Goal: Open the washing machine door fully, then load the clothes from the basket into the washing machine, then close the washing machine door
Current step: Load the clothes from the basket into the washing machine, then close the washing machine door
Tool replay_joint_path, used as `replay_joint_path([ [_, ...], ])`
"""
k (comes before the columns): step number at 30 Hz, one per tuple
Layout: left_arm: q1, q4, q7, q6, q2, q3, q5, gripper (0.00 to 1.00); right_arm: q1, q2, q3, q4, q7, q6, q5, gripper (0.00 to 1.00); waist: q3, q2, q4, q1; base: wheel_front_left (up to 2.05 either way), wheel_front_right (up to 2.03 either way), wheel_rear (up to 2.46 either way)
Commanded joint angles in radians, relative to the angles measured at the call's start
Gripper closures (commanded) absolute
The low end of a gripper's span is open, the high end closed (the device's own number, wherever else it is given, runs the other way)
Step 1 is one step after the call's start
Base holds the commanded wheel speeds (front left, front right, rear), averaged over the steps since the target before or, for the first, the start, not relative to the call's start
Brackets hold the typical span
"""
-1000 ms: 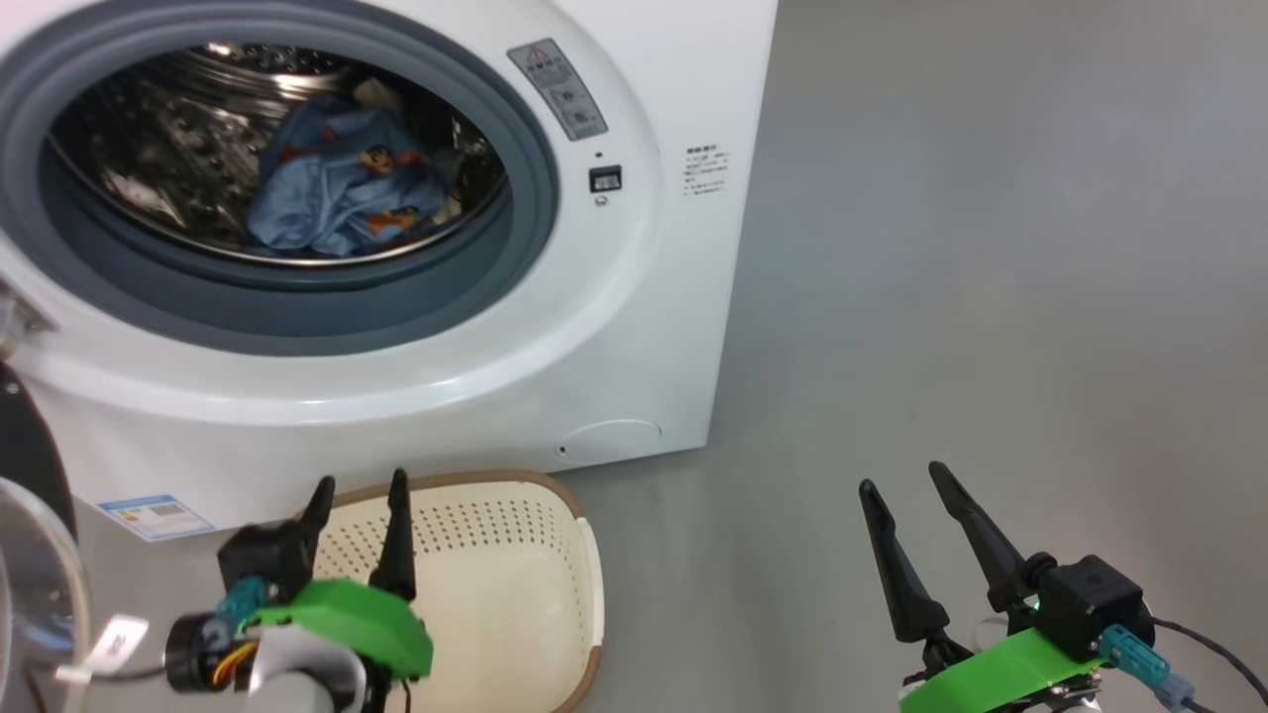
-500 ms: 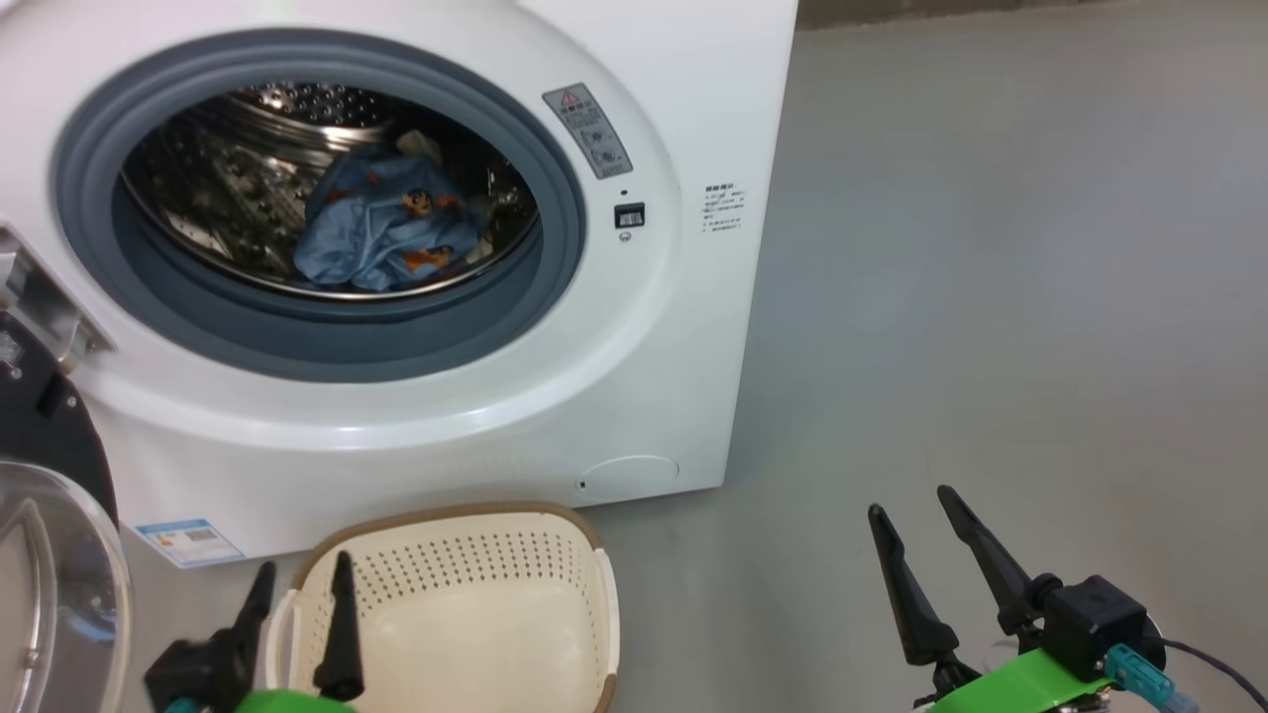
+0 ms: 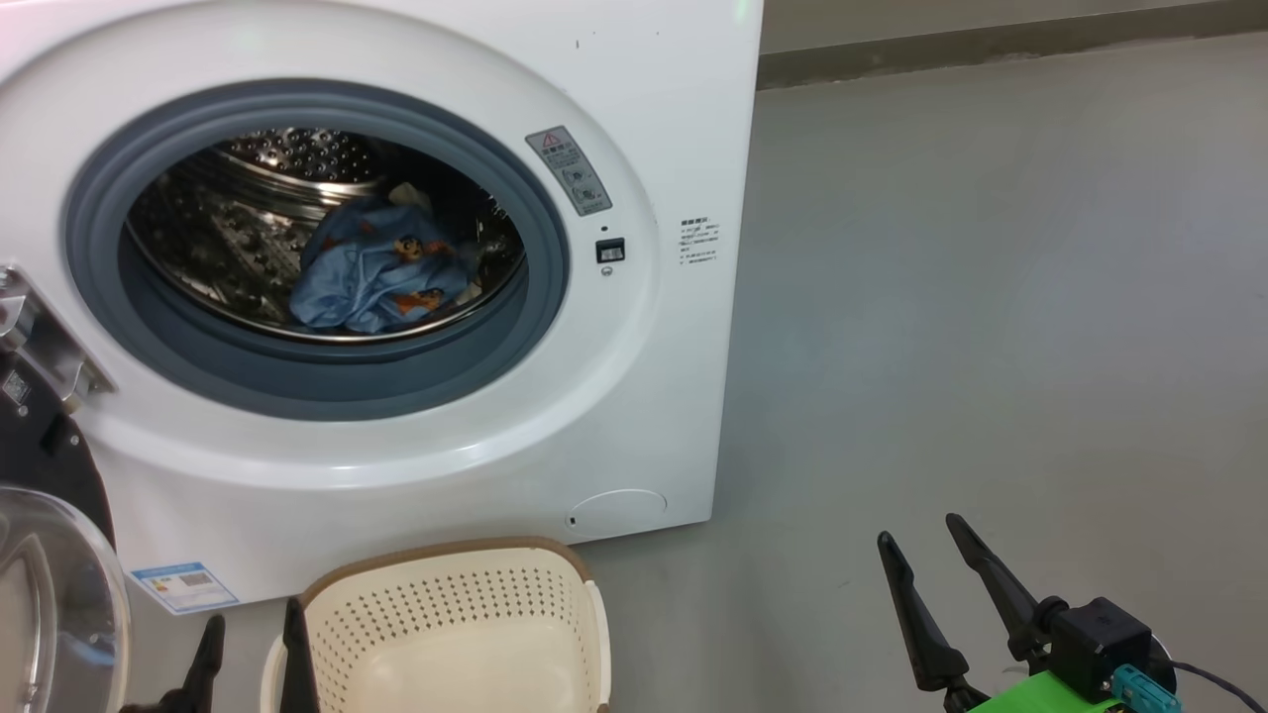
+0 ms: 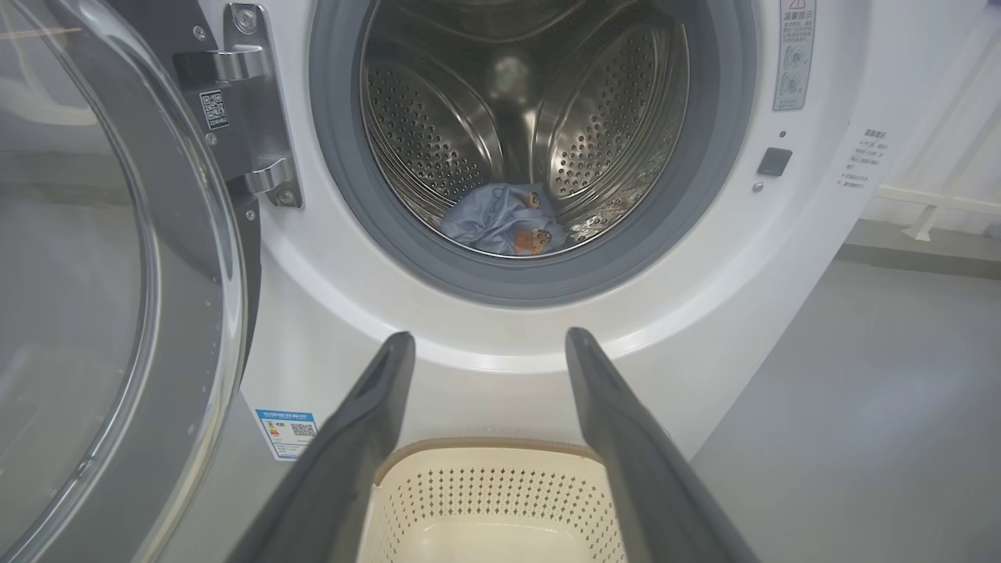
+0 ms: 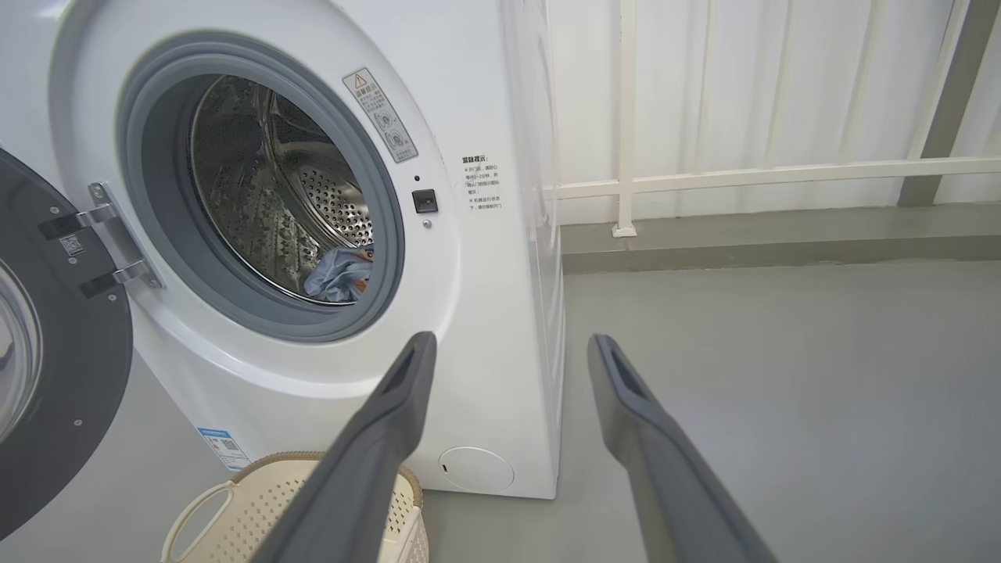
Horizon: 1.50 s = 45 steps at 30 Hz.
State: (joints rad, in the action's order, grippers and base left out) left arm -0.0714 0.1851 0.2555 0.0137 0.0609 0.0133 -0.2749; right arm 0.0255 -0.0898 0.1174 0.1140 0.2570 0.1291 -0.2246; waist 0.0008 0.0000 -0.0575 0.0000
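Note:
The white washing machine stands with its round washing machine door swung open to the left; the hinge and glass bowl show beside the left wrist. The clothes, light blue with orange figures, lie inside the steel drum. Below the opening sits the cream basket on the floor, with nothing in it. My left gripper is open, low at the basket's left side, fingers pointing at the machine. My right gripper is open over bare floor, right of the machine.
Grey floor stretches to the right of the machine. A pale wall with a white railing runs behind. A blue label sticker sits low on the machine's front, near the door.
The head camera has risen and pulled back, so the machine sits lower in the picture. My left gripper has drawn back from over the basket to the bottom edge. Both grippers stay open.

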Motion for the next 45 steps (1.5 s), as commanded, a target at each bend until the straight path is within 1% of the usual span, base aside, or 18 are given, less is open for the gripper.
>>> replay_joint_path([
  [1, 0.004, -0.029, 0.006, 0.007, 0.005, 0.044, 0.013, 0.00, -0.009, -0.007, 0.024, -0.022, 0.005, 0.002, -0.010, 0.00, -0.005, 0.0000, -0.006, 0.0000, 0.00, 0.00, 0.00],
  [6, -0.003, -0.026, 0.006, 0.022, 0.000, 0.064, 0.020, 0.00, -0.004, -0.006, 0.020, -0.023, 0.005, 0.002, -0.012, 0.00, -0.007, 0.0000, -0.013, 0.0000, 0.00, 0.00, 0.00],
  [18, -0.007, -0.021, 0.006, 0.035, -0.007, 0.097, 0.034, 0.00, -0.003, -0.001, 0.006, -0.026, 0.005, 0.002, -0.012, 0.00, -0.011, 0.0000, -0.020, 0.0000, 0.00, 0.00, 0.00],
  [40, -0.017, -0.029, 0.006, 0.046, -0.010, 0.097, 0.042, 0.00, -0.033, -0.008, -0.004, -0.016, 0.005, 0.002, -0.005, 0.00, -0.013, 0.0000, -0.010, 0.0000, 0.00, 0.00, 0.00],
  [45, -0.030, -0.031, 0.006, 0.041, -0.010, 0.078, 0.035, 0.00, -0.036, -0.011, -0.005, -0.010, 0.005, 0.002, -0.006, 0.00, -0.016, 0.0000, -0.011, 0.0000, 0.00, 0.00, 0.00],
])
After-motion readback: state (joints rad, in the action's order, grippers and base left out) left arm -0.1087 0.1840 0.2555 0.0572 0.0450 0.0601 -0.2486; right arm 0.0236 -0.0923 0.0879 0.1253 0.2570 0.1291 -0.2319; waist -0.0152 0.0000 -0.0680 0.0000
